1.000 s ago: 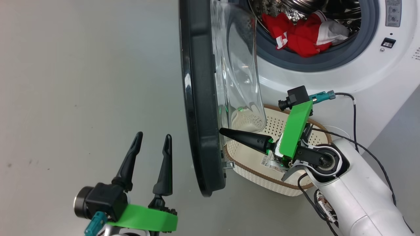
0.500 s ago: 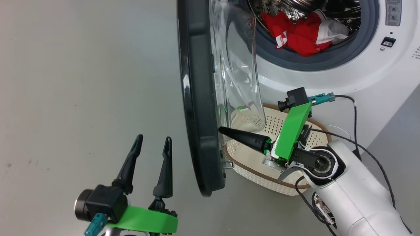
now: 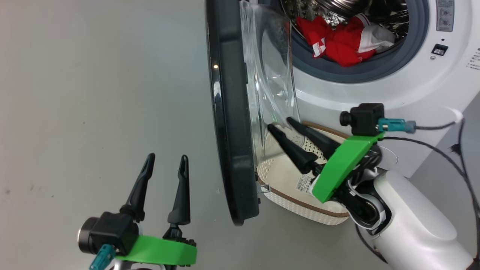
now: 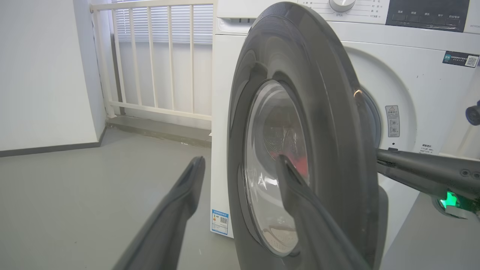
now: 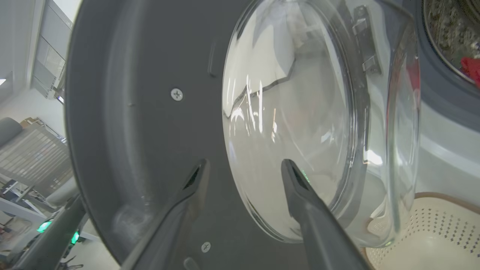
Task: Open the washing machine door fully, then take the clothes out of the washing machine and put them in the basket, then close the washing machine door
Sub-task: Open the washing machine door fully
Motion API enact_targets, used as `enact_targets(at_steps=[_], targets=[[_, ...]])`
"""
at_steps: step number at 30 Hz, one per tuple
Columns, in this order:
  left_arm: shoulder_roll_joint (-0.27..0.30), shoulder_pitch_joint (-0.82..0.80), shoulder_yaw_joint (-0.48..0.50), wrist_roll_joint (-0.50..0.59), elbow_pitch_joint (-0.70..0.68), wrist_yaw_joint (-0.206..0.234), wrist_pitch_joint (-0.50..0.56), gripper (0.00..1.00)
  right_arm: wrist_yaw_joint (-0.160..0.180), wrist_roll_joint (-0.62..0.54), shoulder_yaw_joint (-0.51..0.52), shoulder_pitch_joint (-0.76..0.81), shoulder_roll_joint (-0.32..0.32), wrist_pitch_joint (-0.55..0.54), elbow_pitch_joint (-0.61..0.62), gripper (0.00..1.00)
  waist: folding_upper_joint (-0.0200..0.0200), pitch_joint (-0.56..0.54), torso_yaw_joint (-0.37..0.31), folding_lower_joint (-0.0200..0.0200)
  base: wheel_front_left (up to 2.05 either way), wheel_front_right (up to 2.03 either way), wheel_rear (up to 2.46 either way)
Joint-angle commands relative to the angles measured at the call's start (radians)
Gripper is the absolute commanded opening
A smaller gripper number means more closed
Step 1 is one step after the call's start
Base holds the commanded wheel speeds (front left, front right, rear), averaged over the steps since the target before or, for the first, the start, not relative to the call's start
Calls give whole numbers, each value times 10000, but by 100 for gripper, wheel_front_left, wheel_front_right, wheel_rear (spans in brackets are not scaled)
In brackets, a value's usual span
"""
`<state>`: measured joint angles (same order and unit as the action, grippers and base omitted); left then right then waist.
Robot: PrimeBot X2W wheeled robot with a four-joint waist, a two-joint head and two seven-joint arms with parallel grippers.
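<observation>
Half-open door (image 3: 228, 112), edge-on; right end effector (image 3: 279, 123), fingers spread, by its inner glass above the basket (image 3: 285, 174), likely to go for the clothes next; left end effector (image 3: 167, 156) spread, waiting outside; clothes (image 3: 337, 41) inside the machine (image 3: 375, 93).

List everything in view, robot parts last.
washing machine: 1, white, upper right of head view
washing machine door: 1, black rim with clear glass, swung open, edge-on at centre
clothes: count unclear, red and white, in the drum
basket: 1, cream with brown rim, on the floor below the drum opening
railing: 1, white, beside the machine
left gripper: 1, dark fingers, open, outer side of door
right gripper: 1, dark fingers, open, above basket, by door glass
</observation>
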<state>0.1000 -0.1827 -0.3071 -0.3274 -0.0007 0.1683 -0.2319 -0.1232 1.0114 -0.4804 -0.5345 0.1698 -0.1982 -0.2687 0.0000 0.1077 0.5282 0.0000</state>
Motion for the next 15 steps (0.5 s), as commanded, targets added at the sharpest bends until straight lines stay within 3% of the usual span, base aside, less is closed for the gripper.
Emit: enact_targets(at_steps=[1, 8, 15], targets=[[125, -12, 421, -60, -299, 113, -107, 100, -75, -790, -61, 74, 5, 543, 228, 100, 0, -3, -23, 0, 0, 0, 0], [173, 96, 525, 76, -324, 181, -215, 100, -75, -4030, 898, 590, -278, 2974, -335, 100, 0, -51, -100, 0, 0, 0, 0], [222, 207, 562, 336, -373, 207, -273, 100, -75, -6886, 2409, 1361, -851, 3999, -188, 100, 0, -116, -116, 0, 0, 0, 0]])
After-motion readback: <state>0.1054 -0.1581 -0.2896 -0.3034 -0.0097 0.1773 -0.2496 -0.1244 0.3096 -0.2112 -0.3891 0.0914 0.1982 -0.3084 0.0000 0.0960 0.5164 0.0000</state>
